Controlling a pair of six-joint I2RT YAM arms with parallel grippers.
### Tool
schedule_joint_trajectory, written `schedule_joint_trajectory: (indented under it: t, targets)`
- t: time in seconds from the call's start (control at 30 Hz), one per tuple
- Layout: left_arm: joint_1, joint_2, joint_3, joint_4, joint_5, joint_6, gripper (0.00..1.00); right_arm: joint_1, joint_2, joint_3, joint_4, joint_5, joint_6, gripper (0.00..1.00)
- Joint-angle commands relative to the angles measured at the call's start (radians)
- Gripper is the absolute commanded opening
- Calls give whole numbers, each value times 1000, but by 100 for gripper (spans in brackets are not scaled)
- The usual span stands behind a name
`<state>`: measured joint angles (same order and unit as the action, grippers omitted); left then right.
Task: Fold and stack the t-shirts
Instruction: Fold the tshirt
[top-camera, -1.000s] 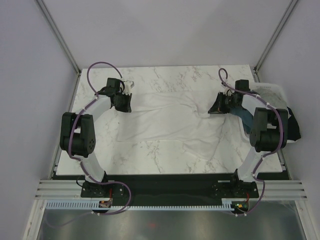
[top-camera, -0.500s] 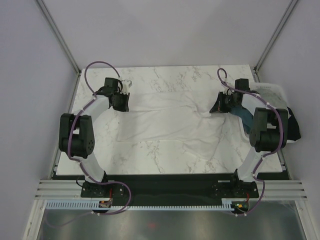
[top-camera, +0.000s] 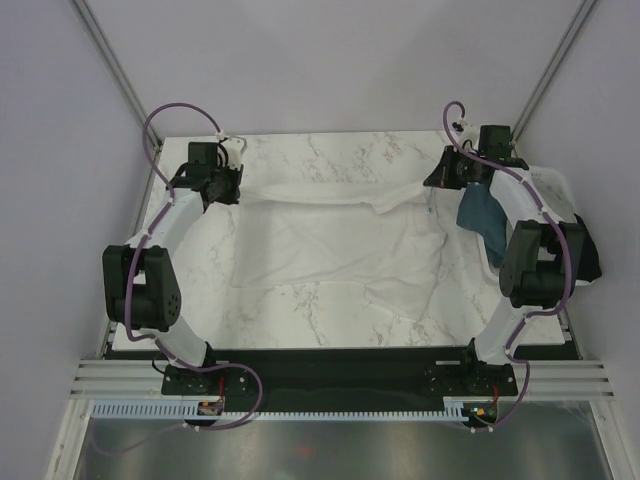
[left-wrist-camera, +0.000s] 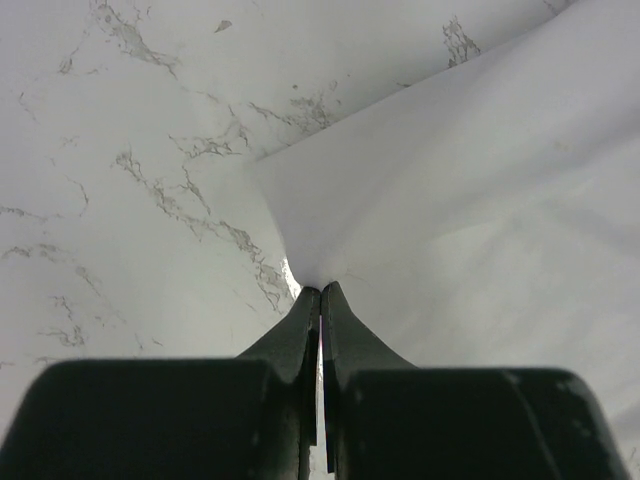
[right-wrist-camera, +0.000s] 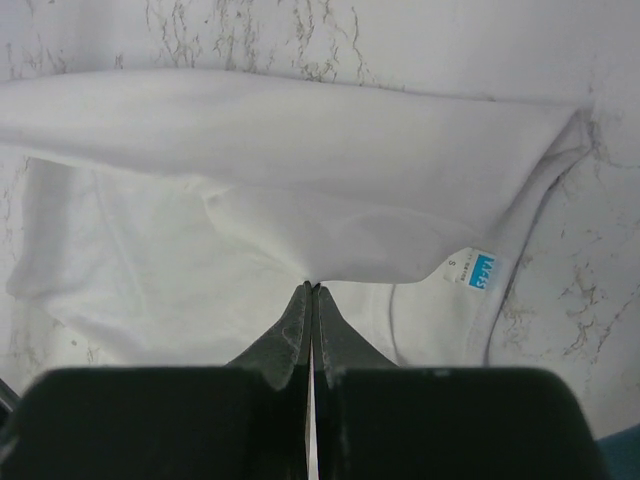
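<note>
From above, my left pincer (top-camera: 222, 186) and right pincer (top-camera: 440, 180) each clench a far edge of the white t-shirt (top-camera: 330, 240), stretched across the far half of the marble table (top-camera: 300, 308); left wrist, jaws pinched on a cloth peak above the marble; right wrist, likewise.

White t-shirt (right-wrist-camera: 300, 170) tag (right-wrist-camera: 483, 270): lettering unreadable

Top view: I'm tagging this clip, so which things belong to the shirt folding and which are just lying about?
Job in hand: white t-shirt, pinched by the left tool and right tool.
Just there: white bin; teal-blue t-shirt; black t-shirt; marble table.
</note>
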<state>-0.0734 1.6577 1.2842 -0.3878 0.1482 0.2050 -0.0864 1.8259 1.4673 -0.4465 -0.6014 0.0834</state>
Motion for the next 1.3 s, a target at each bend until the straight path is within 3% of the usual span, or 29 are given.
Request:
schedule_joint_trajectory:
  t: [0.0,0.23,0.53,0.97,1.27]
  targets:
    - [6,8,49,18,-1,37,2,22,-37,-8,8,-23,21,0]
    - [6,-12,12,10,22,33,2,42,-173,-165,8,-17,-7,0]
    - [6,-36,-55,-10,36,51,2,42,-280,-216,-81,-28,-57,0]
    - [12,60,-59,6,4,79,2,42,-178,-157,-78,-40,-39,0]
    - [17,114,-82,6,-1,80,2,43,-145,-222,-74,18,-77,0]
